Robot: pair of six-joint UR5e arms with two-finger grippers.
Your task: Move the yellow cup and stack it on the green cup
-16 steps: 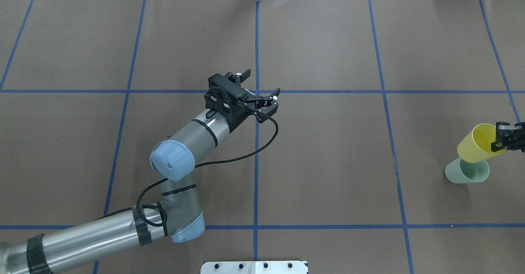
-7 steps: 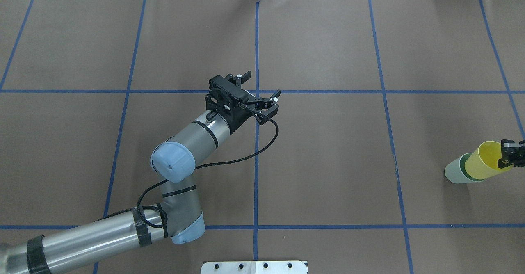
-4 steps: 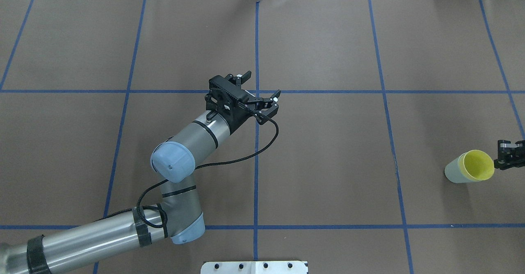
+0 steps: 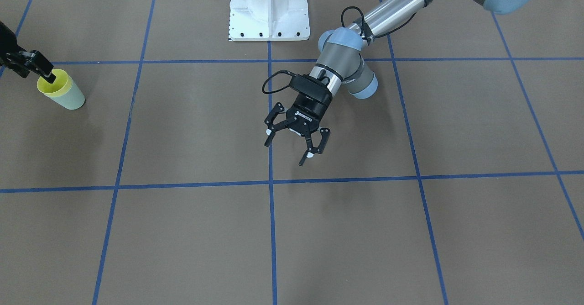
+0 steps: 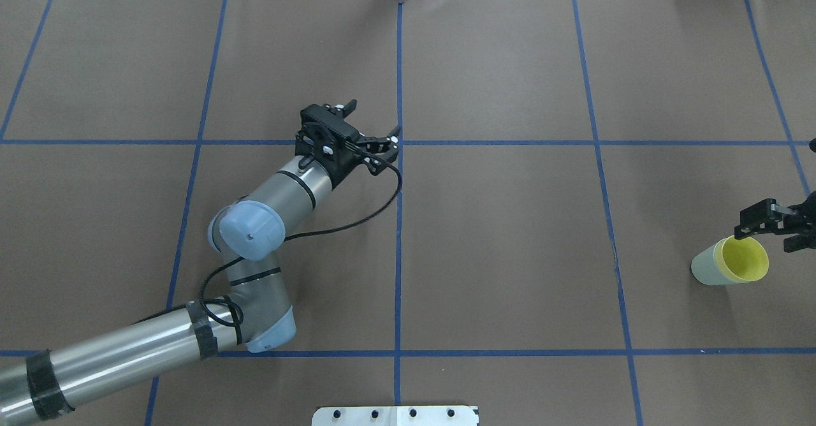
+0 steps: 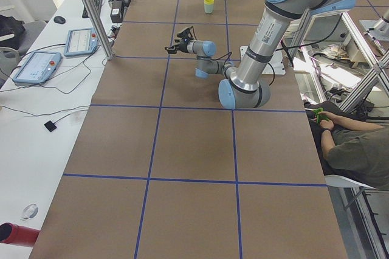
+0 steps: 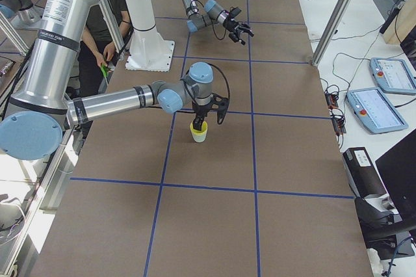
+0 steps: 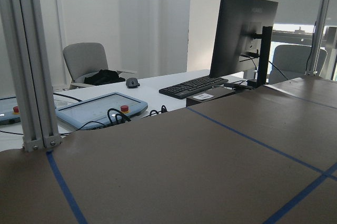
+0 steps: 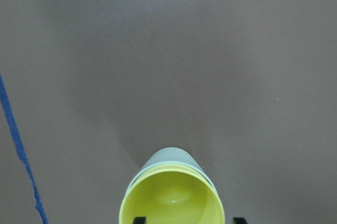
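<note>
The yellow cup [image 5: 743, 259] sits upright inside the green cup [image 5: 703, 269] at the table's right edge. Only the yellow rim and inside show above the green wall. The stack also shows in the front view, yellow cup [image 4: 54, 85] in green cup [image 4: 71, 99], and in the right wrist view, yellow cup [image 9: 171, 202] in green cup [image 9: 171, 156]. My right gripper [image 5: 769, 233] is open just above the stack's rim and holds nothing. My left gripper [image 5: 371, 123] is open and empty above the table's middle.
Blue tape lines divide the brown table cover into squares. The robot's white base plate [image 4: 268, 8] stands at the near middle edge. A monitor, a keyboard and control pendants [image 6: 37, 64] lie on the white bench beyond the far edge.
The right gripper lowered the yellow cup into the green cup, let go and opened, and now stands a little above it. The left arm has drawn back to the left.
</note>
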